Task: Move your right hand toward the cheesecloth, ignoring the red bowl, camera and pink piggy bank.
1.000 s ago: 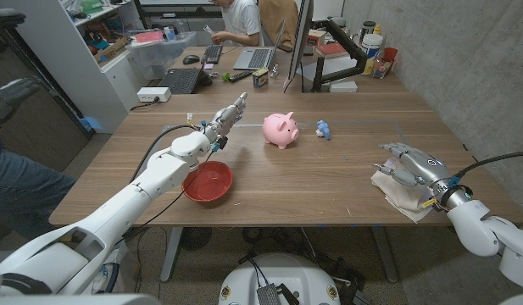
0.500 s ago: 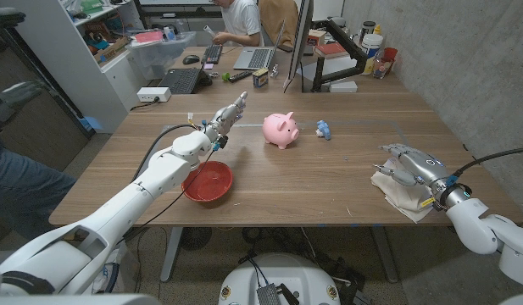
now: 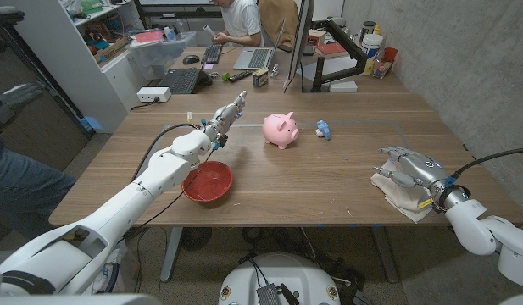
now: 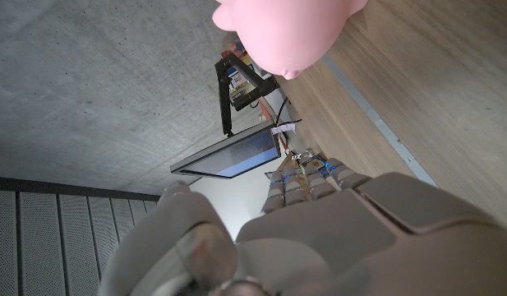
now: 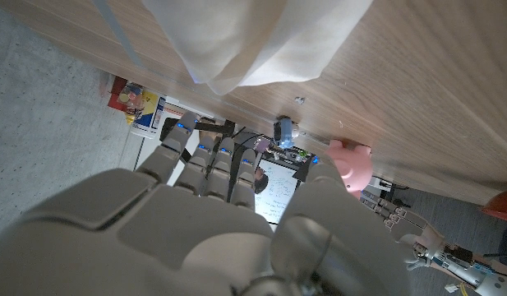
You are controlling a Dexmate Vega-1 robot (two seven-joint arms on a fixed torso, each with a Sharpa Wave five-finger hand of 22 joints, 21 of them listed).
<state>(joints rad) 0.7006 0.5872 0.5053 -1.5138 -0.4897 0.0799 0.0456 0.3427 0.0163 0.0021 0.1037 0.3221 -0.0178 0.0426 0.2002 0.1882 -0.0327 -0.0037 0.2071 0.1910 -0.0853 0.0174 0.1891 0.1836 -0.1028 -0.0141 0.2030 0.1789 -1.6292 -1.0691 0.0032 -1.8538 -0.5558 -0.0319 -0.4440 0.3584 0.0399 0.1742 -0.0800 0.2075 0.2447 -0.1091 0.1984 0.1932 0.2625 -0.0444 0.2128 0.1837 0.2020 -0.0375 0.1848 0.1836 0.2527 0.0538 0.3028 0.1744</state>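
we are hovering our right hand (image 3: 407, 166) over the crumpled white cheesecloth (image 3: 400, 194), which is lying near the right edge of the wooden bench (image 3: 329, 182), toward its front right corner. compared with a second ago the hand is sitting a touch further in over the cloth, though the shift is slight; the fingers are spread apart and curved downward, clasping nothing. whether the fingertips are touching the fabric we cannot tell from the head view. in the right wrist view the white cloth (image 5: 261, 37) is showing just beyond our fingers (image 5: 205, 164). we are judging the reach to be nearly complete, with little travel left.

our left hand (image 3: 228, 114) is staying raised above the bench near its left half, fingers extended and apart, holding nothing. the round red bowl (image 3: 208, 181) by the front edge, the pink piggy bank (image 3: 280, 129) near the middle and a small blue object (image 3: 323, 130) beside it are all lying where they were, untouched.
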